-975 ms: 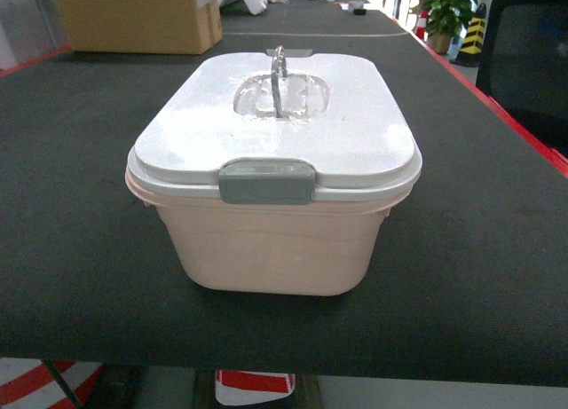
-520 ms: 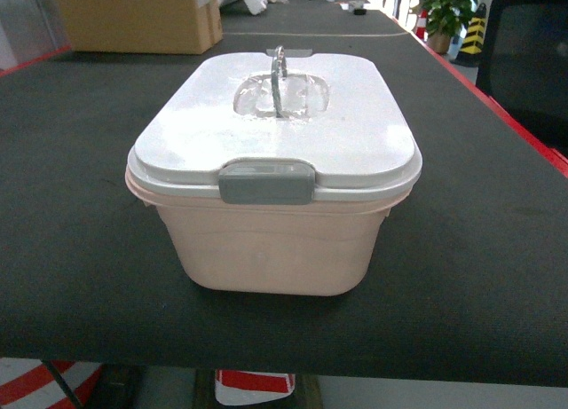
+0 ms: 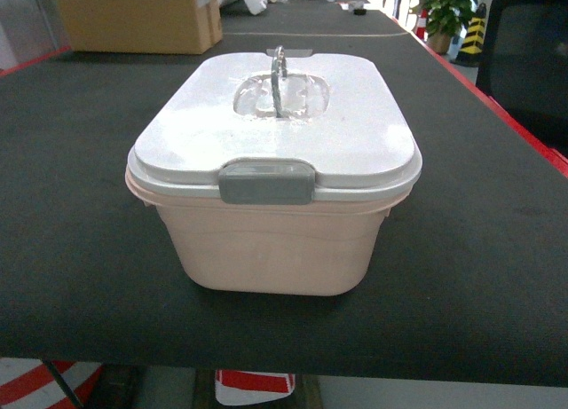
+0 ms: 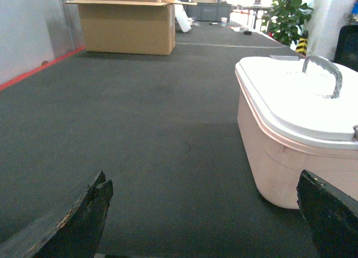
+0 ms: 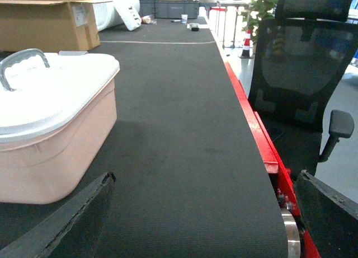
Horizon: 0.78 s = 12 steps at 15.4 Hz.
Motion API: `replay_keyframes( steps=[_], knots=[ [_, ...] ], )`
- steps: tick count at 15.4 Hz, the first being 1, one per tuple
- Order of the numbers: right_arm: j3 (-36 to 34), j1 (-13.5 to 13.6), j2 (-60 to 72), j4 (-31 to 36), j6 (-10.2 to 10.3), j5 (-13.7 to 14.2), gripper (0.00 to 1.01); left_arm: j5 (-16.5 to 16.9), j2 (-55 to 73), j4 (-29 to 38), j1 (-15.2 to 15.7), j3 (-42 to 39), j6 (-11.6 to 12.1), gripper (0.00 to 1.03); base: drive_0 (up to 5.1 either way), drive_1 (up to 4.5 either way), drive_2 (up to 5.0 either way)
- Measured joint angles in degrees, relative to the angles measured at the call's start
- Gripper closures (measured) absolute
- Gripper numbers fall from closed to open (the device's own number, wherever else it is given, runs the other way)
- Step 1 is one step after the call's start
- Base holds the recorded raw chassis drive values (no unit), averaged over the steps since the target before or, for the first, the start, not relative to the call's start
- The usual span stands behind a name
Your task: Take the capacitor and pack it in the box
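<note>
The box (image 3: 273,174) sits mid-worktop (image 3: 80,205), lid (image 3: 275,125) on, latch (image 3: 266,180) down, handle (image 3: 279,70) upright. No capacitor shows; it may be packed inside or out of view. Both grippers, left (image 4: 204,213) and right (image 5: 204,216), hang spread and empty. Around: carton (image 3: 138,17), chair (image 5: 299,73), plant (image 3: 446,8); none blocks.

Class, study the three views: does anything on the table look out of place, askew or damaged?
Nothing is spilled or askew. The pink box sits square, its white lid latched shut. One oddity: no capacitor appears in any view. Both grippers' jaws stand open, with worn edges.
</note>
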Motion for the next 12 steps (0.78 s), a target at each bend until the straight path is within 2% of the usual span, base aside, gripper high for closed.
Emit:
replay_keyframes(
  steps=[12],
  knots=[
    [0.0,0.0,0.0,0.0,0.0,0.0,0.03,0.0,0.0,0.0,0.0,0.0,0.0,0.05,0.0,0.0,0.0]
  ],
)
